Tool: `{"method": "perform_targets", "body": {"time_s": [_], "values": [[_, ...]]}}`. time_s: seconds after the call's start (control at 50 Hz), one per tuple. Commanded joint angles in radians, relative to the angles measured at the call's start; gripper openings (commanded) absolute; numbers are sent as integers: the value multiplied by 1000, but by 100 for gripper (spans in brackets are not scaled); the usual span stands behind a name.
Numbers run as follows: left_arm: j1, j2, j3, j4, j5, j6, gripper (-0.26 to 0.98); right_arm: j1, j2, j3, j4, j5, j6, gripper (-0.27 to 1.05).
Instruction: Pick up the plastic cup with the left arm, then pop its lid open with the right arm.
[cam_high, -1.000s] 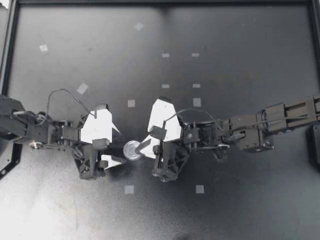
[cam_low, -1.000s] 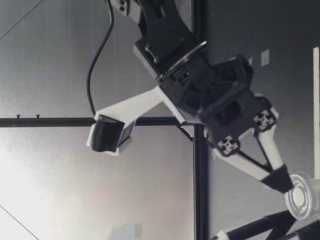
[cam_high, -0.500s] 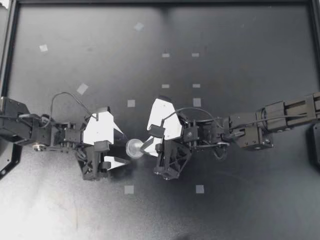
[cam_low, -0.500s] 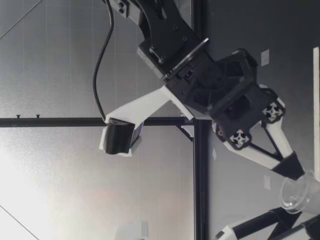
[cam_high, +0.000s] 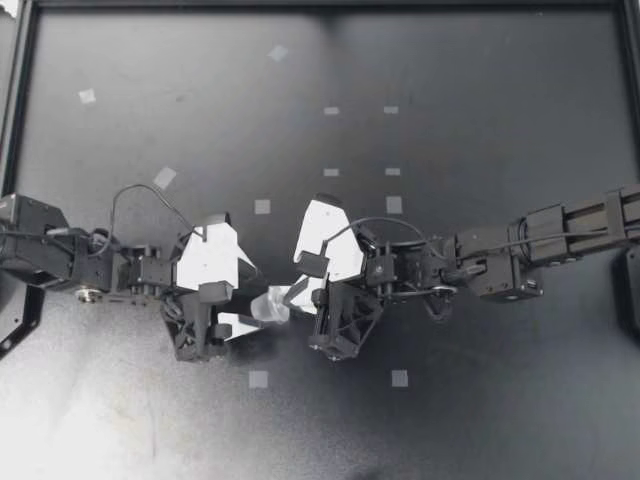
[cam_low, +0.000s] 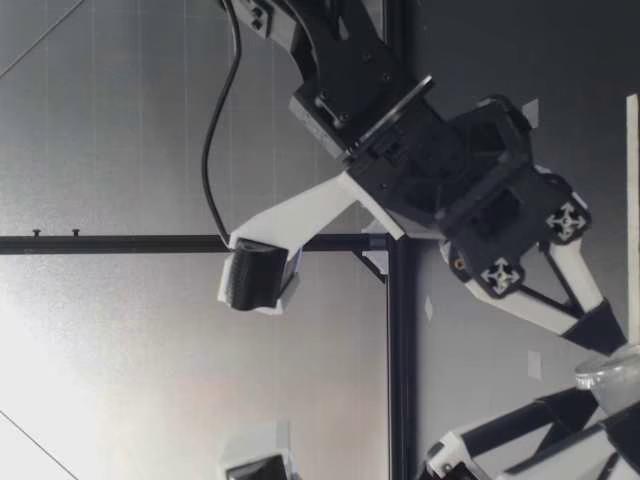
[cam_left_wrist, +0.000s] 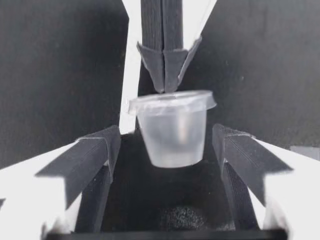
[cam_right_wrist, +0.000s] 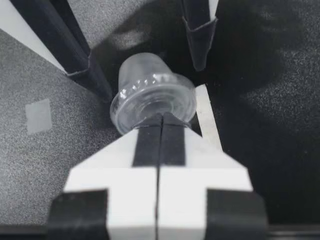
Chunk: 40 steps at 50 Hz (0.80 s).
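Observation:
A small clear plastic cup (cam_high: 268, 306) hangs just above the black table between my two grippers. My right gripper (cam_high: 288, 296) is shut on the cup's rim, its fingertips pinched together. In the right wrist view the cup (cam_right_wrist: 150, 95) sticks out ahead of those tips (cam_right_wrist: 161, 122). My left gripper (cam_high: 252, 298) is open, one finger on each side of the cup. In the left wrist view the cup (cam_left_wrist: 172, 130) sits between the dark pads (cam_left_wrist: 100, 150) without touching them, and my right gripper (cam_left_wrist: 164, 82) grips its far rim. The low view shows the cup (cam_low: 612, 372) near the table.
Small pale tape squares lie on the table, among them one (cam_high: 259, 379) just in front of the grippers, another (cam_high: 400, 378) to its right and one (cam_high: 262, 206) behind them. A black frame rail (cam_high: 20, 100) borders the table's left edge.
My left gripper has moved right so that the cup now lies between its open fingers. The right gripper has tipped the cup and lowered it a little.

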Motion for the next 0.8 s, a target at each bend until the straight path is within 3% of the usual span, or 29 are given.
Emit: {"method": "perform_targets", "body": {"time_s": [0.0, 0.3, 0.6, 0.78], "values": [[-2, -11, -21, 2, 8, -2, 62, 0, -17, -17, 0, -11, 0, -6], [-2, 38, -75, 2, 69, -2, 60, 0, -23, -15, -2, -11, 0, -6], [-2, 31, -77, 2, 77, 2, 35, 0, -40, -6, -2, -5, 2, -6], [-2, -2, -57, 3, 67, 2, 32, 0, -110, 17, 6, 49, 26, 1]]}}
